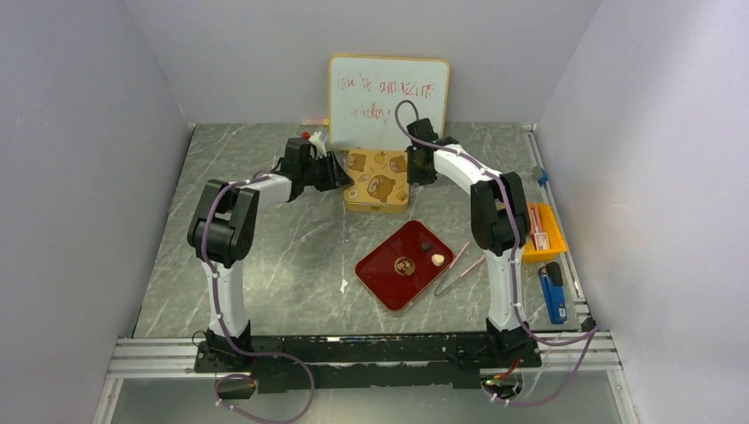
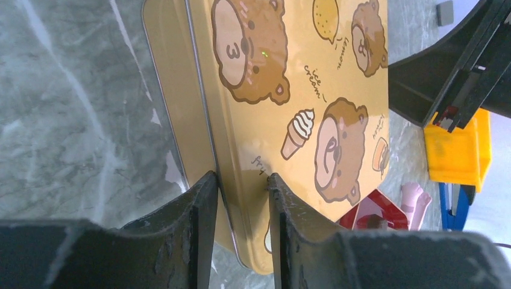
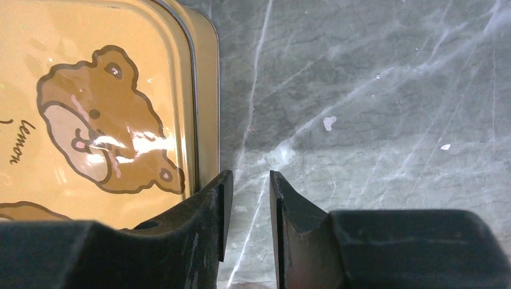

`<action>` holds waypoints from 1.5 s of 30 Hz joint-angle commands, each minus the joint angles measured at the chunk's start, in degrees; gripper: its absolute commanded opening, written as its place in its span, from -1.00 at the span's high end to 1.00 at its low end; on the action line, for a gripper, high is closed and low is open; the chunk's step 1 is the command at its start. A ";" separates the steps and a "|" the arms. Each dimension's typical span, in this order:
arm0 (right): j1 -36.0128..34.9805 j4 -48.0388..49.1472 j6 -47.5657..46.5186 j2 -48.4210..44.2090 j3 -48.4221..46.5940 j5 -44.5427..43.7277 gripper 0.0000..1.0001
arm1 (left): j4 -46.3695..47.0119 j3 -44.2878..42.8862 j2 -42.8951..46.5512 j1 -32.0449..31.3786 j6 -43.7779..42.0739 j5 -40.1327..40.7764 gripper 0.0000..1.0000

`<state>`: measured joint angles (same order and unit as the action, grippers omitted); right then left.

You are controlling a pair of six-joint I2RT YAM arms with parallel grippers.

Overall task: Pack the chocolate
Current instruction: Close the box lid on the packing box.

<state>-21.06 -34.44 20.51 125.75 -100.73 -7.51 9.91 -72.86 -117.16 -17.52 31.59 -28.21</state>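
Three pieces of chocolate lie on a red plate (image 1: 373,276): a dark one (image 1: 426,246), a cream one (image 1: 437,260) and a mid-brown one (image 1: 405,265). A yellow tin (image 1: 378,181) with bear pictures stands at the back centre. My left gripper (image 1: 340,172) is at the tin's left edge. In the left wrist view, it (image 2: 242,180) is shut on the rim of the lid (image 2: 289,90), which sits offset over the base (image 2: 169,90). My right gripper (image 1: 415,168) is at the tin's right side. In the right wrist view, it (image 3: 249,177) is narrowly open and empty beside the tin (image 3: 90,120).
A whiteboard (image 1: 389,88) leans on the back wall behind the tin. Pink tweezers (image 1: 459,269) lie to the right of the plate. A yellow box (image 1: 540,231) and a blue tool (image 1: 552,291) sit at the right edge.
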 commanded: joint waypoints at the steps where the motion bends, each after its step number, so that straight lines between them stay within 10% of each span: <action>1: -0.57 8.96 5.26 -4.92 2.87 6.96 0.31 | -13.50 3.95 -5.56 -6.48 0.23 -7.00 0.90; 34: 4.23 11.34 8.47 -9.99 3.94 1.50 0.15 | -18.56 1.15 -5.62 -3.86 -2.57 -5.41 0.90; 45: 3.96 5.28 2.84 -5.16 -8.56 -2.32 0.92 | -19.21 0.37 -6.18 -3.34 -2.94 -4.82 0.90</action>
<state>-16.97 -26.96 25.85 118.56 -103.18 -7.70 3.53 -75.07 -118.02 -19.64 32.64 -35.90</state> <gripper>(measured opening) 0.105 0.289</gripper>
